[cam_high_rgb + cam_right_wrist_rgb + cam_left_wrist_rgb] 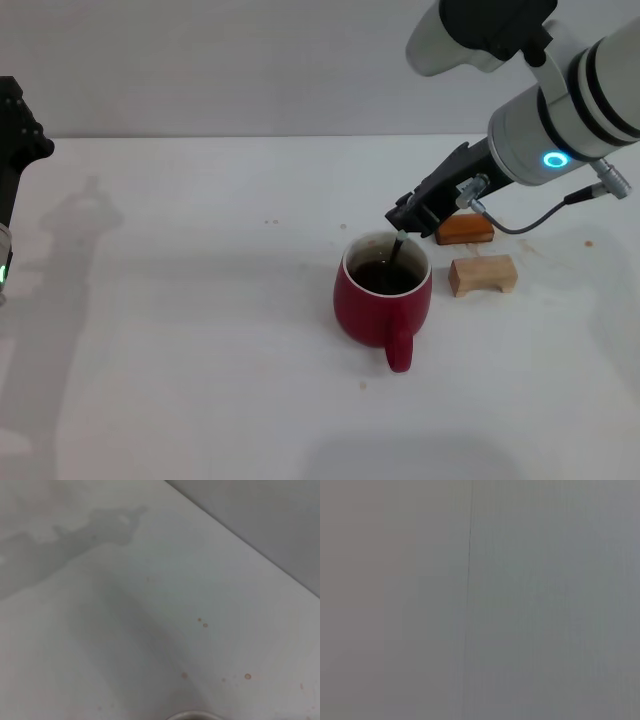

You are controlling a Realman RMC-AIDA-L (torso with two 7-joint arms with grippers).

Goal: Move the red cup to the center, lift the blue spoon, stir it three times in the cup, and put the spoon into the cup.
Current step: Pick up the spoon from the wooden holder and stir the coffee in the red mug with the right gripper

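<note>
A: Where is the squat, round dark-red ceramic cup with the loop handle [383, 300]?

B: It sits on the white bench [180, 340], a bit toward 3 o'clock from the middle in the head view. Its handle points to 6 o'clock. It is white inside and has dark liquid in it.

A: And the small slim spoon with the grey metal neck and pale blue handle [399, 243]?

B: It stands almost upright in the cup, at about 1 o'clock inside the rim. Its low end dips into the dark liquid. Only a little bit of it shows under the gripper.

A: Who holds it?

B: The right gripper [403, 226]. It hangs just over the cup's far rim, and its black fingers are pinched tight on the top of the spoon. The white arm reaches in from 2 o'clock.

A: What about the left gripper [12, 130]?

B: It is far off at 9 o'clock, at the edge of the head view, well apart from the cup. I cannot tell if it is open or closed.

A: Anything else on the bench?

B: 2 blocks. An orange-brown wooden block [465, 230] lies at 2 o'clock from the cup. A tan wooden block with a notch underneath [483, 275] lies at 3 o'clock, near the cup but not touching it.

A: What does the right wrist view show?

B: Bare bench with a few small brown spots [202, 622], and a sliver of the cup's rim at the edge.
</note>
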